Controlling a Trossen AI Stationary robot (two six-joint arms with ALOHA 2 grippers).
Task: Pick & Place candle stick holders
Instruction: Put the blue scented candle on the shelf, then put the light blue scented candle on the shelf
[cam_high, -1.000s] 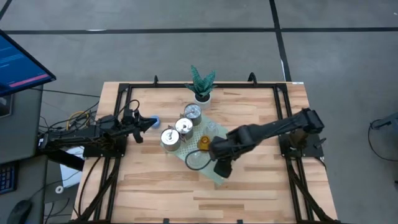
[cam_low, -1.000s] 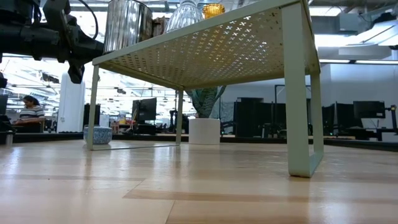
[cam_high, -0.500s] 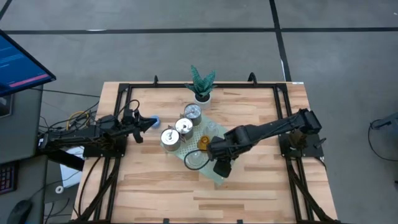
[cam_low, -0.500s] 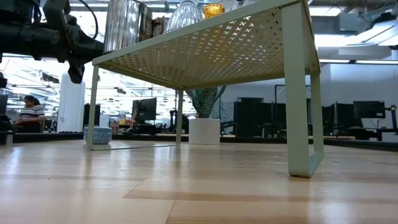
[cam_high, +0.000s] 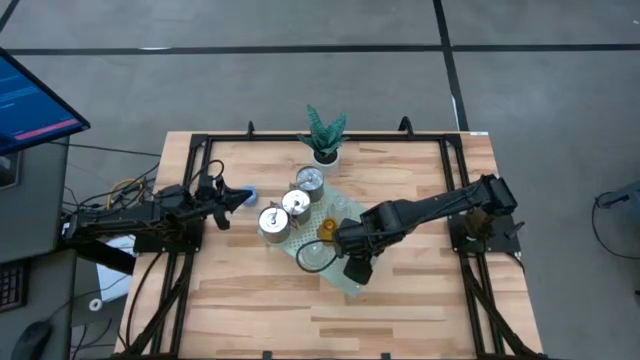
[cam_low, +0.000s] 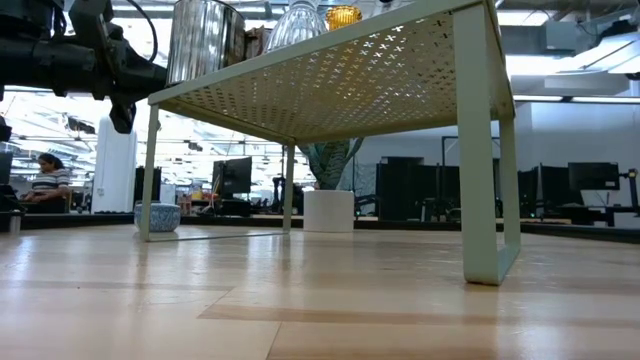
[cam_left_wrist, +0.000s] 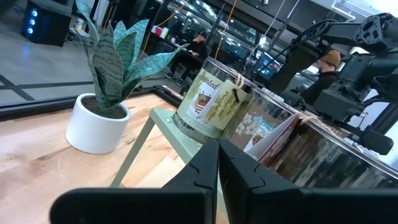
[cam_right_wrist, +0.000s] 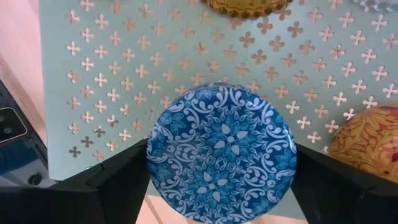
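Our right gripper (cam_right_wrist: 221, 180) fingers stand wide around the blue holder (cam_right_wrist: 222, 151), low-centre on the green mat (cam_right_wrist: 99, 68). Releasing this near the mat edge, it could tip off. Left gripper (cam_left_wrist: 219, 177), fingers pinched together empty, waits mid-left in the high view.

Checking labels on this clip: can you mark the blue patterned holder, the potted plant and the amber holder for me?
blue patterned holder (cam_right_wrist: 221, 149), right wrist view, centre of its patterned face.
potted plant (cam_high: 325, 133), high view, on its green leaves.
amber holder (cam_right_wrist: 243, 6), right wrist view, on its visible rim.
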